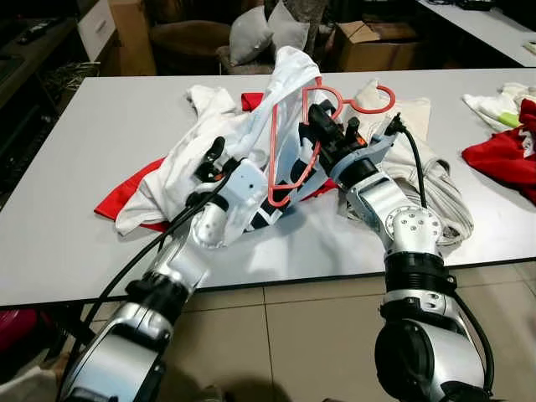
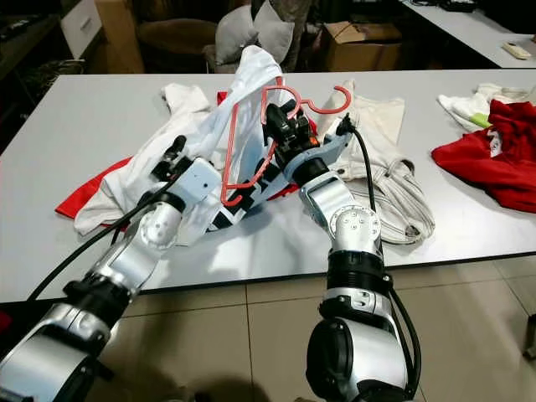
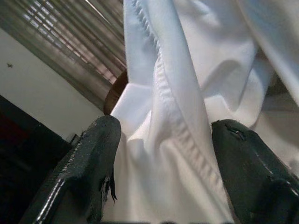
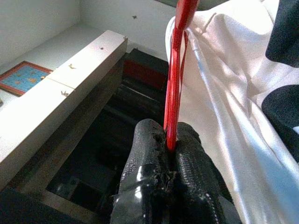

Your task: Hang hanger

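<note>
Right wrist view has the right gripper (image 4: pixel 169 142) pinched tight on the thin red plastic hanger (image 1: pixel 293 126), held up above the grey table (image 1: pixel 75 167) — left gripper (image 3: pixel 163 140), fingers apart, straddles the white cotton shirt (image 1: pixel 251 142), probably spreading it for threading

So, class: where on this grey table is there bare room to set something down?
Bare grey table lies left of the white-and-red clothes pile, and between the cream garment and the red cloth. The middle is crowded.
</note>
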`<state>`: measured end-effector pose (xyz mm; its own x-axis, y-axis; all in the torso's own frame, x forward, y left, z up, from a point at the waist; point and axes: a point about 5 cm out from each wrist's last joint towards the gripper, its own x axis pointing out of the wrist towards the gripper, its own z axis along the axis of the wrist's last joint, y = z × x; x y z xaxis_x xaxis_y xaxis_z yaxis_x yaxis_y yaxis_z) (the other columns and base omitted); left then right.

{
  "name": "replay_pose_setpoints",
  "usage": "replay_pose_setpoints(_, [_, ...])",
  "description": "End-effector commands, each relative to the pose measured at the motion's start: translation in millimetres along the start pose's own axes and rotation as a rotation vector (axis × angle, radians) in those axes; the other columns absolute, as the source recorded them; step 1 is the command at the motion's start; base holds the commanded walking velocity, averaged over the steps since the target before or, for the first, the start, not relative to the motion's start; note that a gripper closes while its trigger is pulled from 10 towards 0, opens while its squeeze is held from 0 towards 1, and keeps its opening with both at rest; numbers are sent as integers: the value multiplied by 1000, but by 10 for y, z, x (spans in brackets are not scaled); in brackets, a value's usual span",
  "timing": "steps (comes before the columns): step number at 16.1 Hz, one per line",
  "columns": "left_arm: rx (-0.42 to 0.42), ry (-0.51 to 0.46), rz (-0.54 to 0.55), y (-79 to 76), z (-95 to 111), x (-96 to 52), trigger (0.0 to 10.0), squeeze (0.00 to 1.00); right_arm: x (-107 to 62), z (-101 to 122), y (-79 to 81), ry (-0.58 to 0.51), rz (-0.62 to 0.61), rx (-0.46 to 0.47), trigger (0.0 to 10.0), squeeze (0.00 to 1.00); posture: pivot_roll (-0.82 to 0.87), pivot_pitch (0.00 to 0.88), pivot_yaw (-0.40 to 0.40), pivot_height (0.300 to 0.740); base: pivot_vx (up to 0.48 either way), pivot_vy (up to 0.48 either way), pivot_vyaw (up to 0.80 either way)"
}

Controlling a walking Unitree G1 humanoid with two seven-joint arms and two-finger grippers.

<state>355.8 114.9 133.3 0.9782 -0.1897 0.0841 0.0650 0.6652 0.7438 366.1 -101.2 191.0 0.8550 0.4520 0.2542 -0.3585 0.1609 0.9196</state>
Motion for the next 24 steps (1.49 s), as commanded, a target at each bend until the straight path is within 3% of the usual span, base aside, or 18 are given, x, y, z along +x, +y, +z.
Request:
replay_pose_setpoints(1, [-6,5,5,50,-22,-11,10000,0,19,78,54,-27,14,-13,10000,0,-166,0,8,740,0,0,0])
replay_pose_setpoints(8, [-17,31,-8,189,-219,-243,9882,0,0,186,18,-58,-4,-22,10000,0,-159,0,1,740,0,0,0])
replay_pose_setpoints(10, [-13,26,-19,224,-228,-288,2314,0,5,193,17,-59,-5,-24,10000,0,-157,0,-3,740,0,0,0])
replay_pose_setpoints(11, [-29,13,-31,239,-218,-317,0,0,5,196,16,-60,-5,-25,10000,0,-157,0,-3,740,0,0,0])
replay_pose_setpoints(15, [-108,-30,-102,279,-188,-412,0,0,-2,219,-13,-69,-12,-23,10000,0,-138,0,-6,740,0,0,0])
replay_pose_setpoints(24, [-134,5,-143,353,-262,-473,0,0,-13,205,-43,-80,-12,-14,10000,0,-126,0,9,740,0,0,0])
